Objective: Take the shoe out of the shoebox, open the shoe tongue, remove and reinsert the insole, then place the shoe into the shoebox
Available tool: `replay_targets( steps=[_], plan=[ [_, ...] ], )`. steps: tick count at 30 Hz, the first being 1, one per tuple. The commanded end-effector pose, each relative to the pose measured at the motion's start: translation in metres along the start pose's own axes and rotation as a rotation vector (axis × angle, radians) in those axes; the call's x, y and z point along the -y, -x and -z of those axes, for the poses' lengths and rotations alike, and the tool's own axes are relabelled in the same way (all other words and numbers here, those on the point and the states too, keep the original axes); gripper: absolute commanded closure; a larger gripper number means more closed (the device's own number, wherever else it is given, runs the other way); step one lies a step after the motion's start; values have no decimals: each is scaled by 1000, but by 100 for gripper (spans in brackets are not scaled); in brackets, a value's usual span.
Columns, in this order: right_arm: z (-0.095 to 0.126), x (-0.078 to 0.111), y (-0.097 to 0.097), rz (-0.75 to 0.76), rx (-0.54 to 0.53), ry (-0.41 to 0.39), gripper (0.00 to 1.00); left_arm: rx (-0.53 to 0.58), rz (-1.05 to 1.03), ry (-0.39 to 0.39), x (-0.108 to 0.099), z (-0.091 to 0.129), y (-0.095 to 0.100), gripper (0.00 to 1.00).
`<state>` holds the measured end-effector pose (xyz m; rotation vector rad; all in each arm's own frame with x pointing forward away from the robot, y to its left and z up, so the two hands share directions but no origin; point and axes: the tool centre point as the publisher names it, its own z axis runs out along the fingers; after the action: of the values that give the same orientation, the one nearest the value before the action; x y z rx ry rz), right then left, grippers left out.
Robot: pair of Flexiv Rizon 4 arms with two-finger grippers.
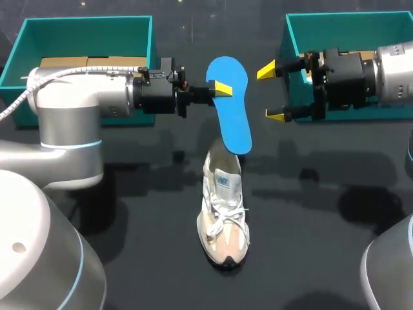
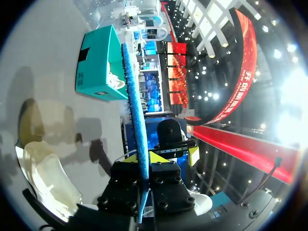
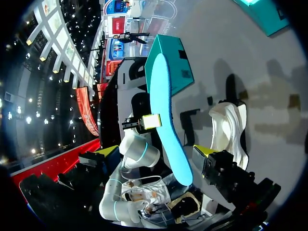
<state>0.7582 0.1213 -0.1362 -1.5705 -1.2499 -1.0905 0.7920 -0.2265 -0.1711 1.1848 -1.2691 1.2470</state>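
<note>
Aloft, insole (image 1: 231,110) in left gripper (image 1: 222,88), tongue label (image 1: 222,180) on shoe (image 1: 224,226) illegible

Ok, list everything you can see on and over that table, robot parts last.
insole: 1, blue, held in the air over the table's middle, its lower end above the shoe's heel
shoe: 1, white and beige, laced, upright on the table's middle, toe toward the robot
boxes: 2, teal, open, one at the far left corner, one at the far right
cardboard: brown, inside the left box
table: 1, black
left gripper: 1, yellow tips, shut on the insole near its upper end
right gripper: 1, yellow tips, open, empty, beside the insole in front of the right box
</note>
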Motion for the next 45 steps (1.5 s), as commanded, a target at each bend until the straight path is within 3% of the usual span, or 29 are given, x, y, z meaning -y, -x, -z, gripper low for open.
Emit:
replay_targets(
  steps=[1, 13, 33, 45],
  plan=[
    [-6, 2, 6, -2, -19, 5, 0, -1, 0, -1, 0, -1, 1, 100],
    [-10, 2, 13, -3, -64, 15, 0, -1, 0, -1, 0, -1, 1, 100],
    [-12, 1, 16, -8, -97, 20, 0, 134, -728, -51, -3, 7, -44, 100],
    [-12, 1, 16, -8, -97, 20, 0, 159, -894, -38, 2, 11, -50, 100]
  ],
)
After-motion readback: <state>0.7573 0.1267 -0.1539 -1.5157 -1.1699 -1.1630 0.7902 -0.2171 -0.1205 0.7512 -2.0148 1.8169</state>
